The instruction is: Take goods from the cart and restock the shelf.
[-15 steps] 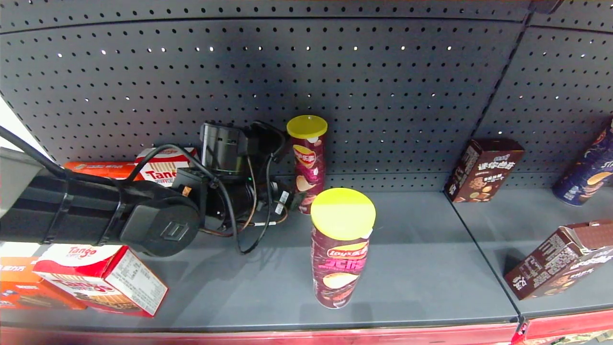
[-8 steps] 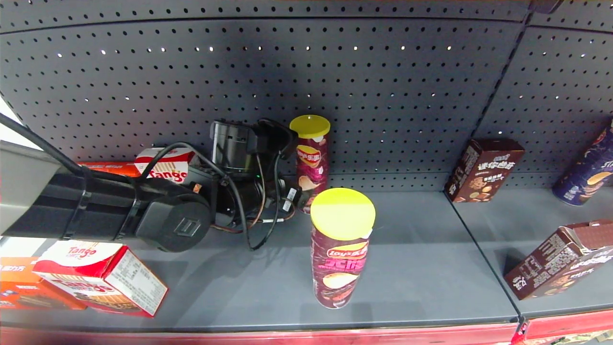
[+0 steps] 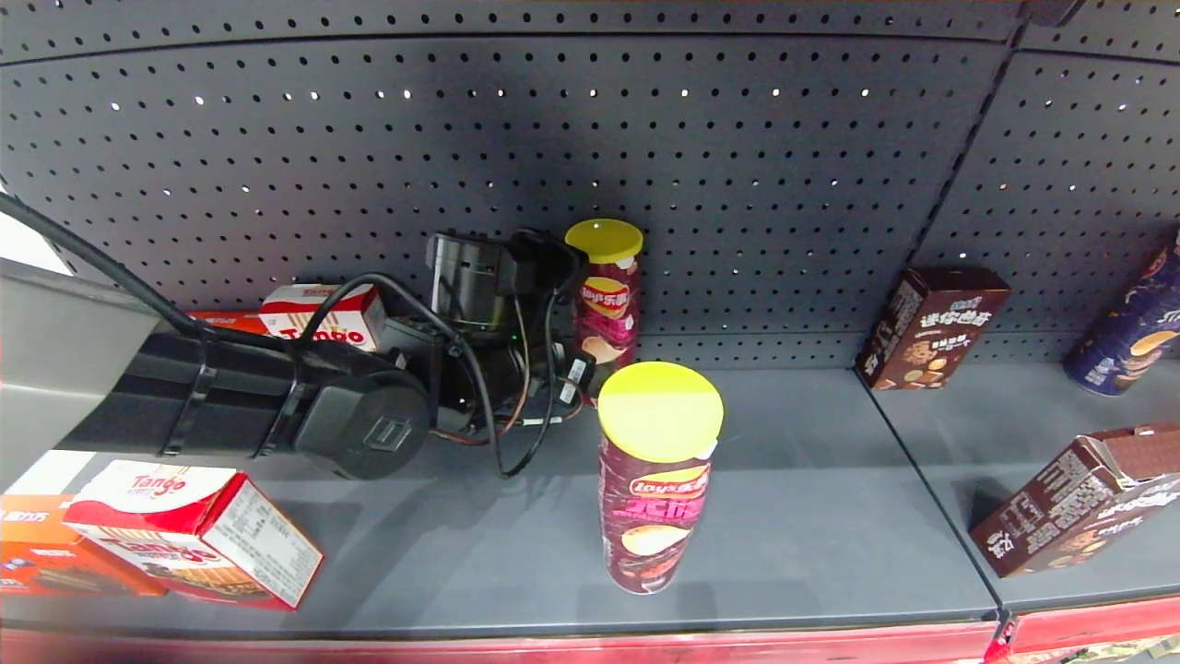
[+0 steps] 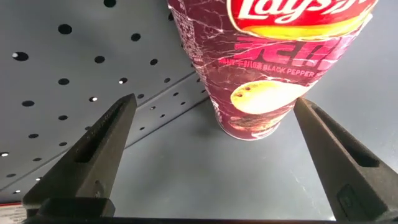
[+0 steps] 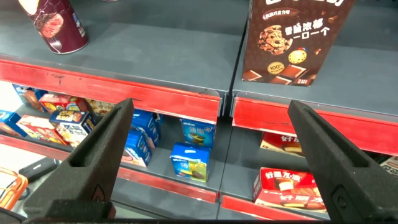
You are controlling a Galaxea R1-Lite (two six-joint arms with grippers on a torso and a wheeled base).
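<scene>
**Left end effector spread around the rear chip can at the back of the shelf**

Head view: A front chip can (image 3: 656, 480) with a yellow lid stands upright on the grey shelf (image 3: 811, 516). Behind it and slightly to its left, a rear chip can (image 3: 606, 295) stands against the pegboard (image 3: 590, 138). The left arm (image 3: 240, 415) comes in from the front can's left and ends beside the rear can. A red-and-white wafer box (image 3: 198, 535) lies well to the front can's left. A brown biscuit box (image 3: 926, 327) stands well to its right, at the back.

Left wrist view: The left end effector (image 4: 214, 99) is spread wide, with the rear chip can between its two fingers (image 4: 99, 149). One finger is clearly apart from the can. The other fingertip is just beside the can's wall, and contact cannot be told. The can's base sits close to the foot of the pegboard.

Right wrist view: The right end effector (image 5: 210, 104) is spread wide and holds nothing. Beyond it is a shelf with a red front edge (image 5: 155, 90), carrying a dark biscuit box (image 5: 292, 37) and a dark-red can (image 5: 53, 25). Small blue boxes (image 5: 189, 158) lie on the lower shelf.
</scene>
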